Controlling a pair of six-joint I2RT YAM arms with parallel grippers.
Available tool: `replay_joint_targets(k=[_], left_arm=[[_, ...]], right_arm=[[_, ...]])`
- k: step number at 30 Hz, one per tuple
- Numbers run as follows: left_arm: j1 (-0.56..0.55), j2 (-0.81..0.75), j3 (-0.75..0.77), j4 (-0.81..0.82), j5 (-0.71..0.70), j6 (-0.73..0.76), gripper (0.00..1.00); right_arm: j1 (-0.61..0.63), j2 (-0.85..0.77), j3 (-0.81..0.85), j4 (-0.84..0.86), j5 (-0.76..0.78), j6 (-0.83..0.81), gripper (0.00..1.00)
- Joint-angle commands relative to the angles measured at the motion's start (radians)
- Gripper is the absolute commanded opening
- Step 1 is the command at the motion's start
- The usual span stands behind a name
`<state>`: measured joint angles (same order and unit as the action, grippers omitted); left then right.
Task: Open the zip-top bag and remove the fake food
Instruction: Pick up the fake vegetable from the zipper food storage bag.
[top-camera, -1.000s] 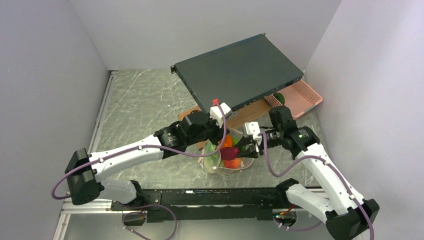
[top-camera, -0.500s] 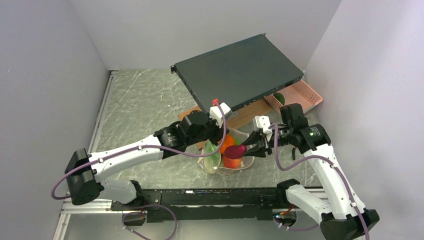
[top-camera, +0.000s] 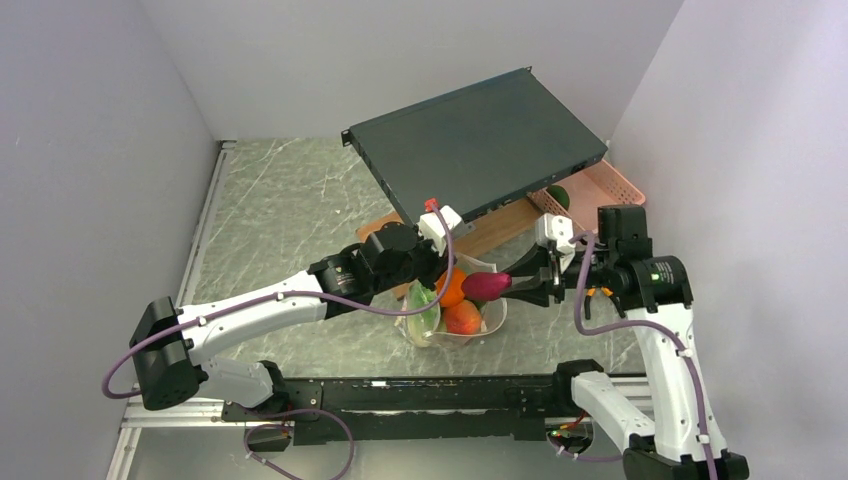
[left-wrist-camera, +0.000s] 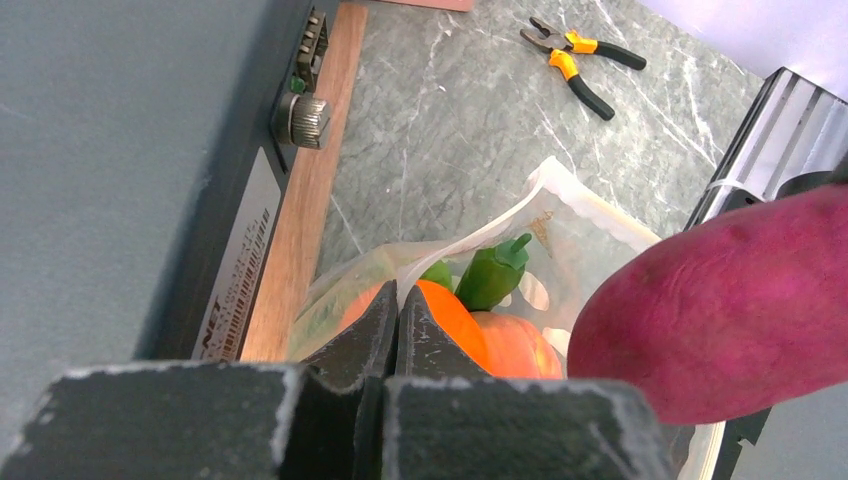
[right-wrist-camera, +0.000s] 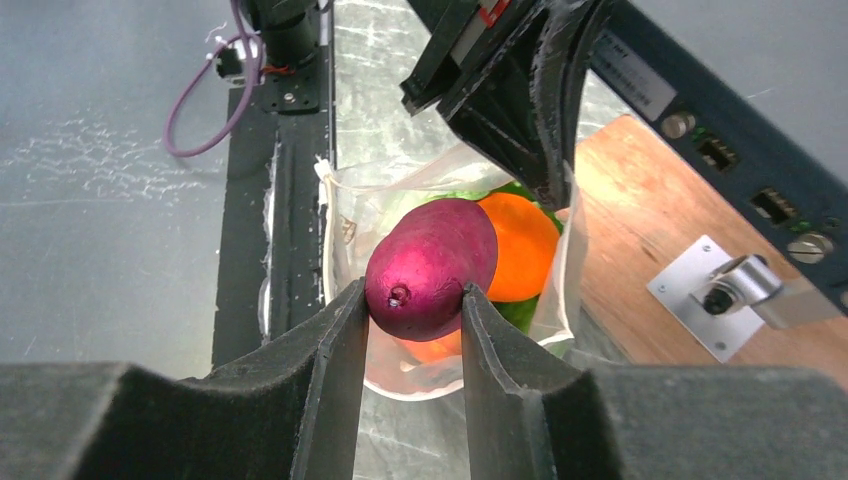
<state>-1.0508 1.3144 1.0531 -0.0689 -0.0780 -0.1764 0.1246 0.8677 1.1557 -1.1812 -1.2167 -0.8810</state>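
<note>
Purple fake food piece (right-wrist-camera: 430, 265) gripped end-on by right tool (top-camera: 517, 288) just above open zip-top bag (right-wrist-camera: 352, 225) on table (top-camera: 290, 220), orange and green pieces (top-camera: 462, 318) inside. Left tool (left-wrist-camera: 397, 312) clenched on bag rim. Risks: rounded piece squirting from pads (right-wrist-camera: 335, 345); floppy rim slipping, mouth collapsing.

**Colours Across the Bench**

The bench (top-camera: 290, 210) is grey-green marble with white veins. The sweet potato (right-wrist-camera: 430, 265) is deep magenta. The zip-top bag (left-wrist-camera: 590, 225) is clear with a whitish edge, showing orange pieces (top-camera: 452, 288) and a glossy green pepper (left-wrist-camera: 492, 275). The basket (top-camera: 615, 190) is pink lattice. The pliers (left-wrist-camera: 580, 60) have orange-and-black handles, and the flat case (top-camera: 480, 140) is dark slate.
</note>
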Motion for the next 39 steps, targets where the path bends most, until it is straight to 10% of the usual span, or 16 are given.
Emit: replay_joint_targets(k=[1,27,39], left_arm=[[0.009,-0.033,0.015,0.011,-0.069,0.005,0.00],[0.009,-0.055,-0.008,0.018,-0.062,0.052,0.00],[0.009,-0.053,-0.015,0.047,-0.018,0.074,0.00]], right_arm=[[-0.045,-0.029,0.074,-0.034,-0.056,0.062,0.00],[-0.385,-0.107,-0.047,0.326,-0.028,0.541,0.00],[-0.424,-0.112,-0.279,0.653,0.302,0.821,0.00]])
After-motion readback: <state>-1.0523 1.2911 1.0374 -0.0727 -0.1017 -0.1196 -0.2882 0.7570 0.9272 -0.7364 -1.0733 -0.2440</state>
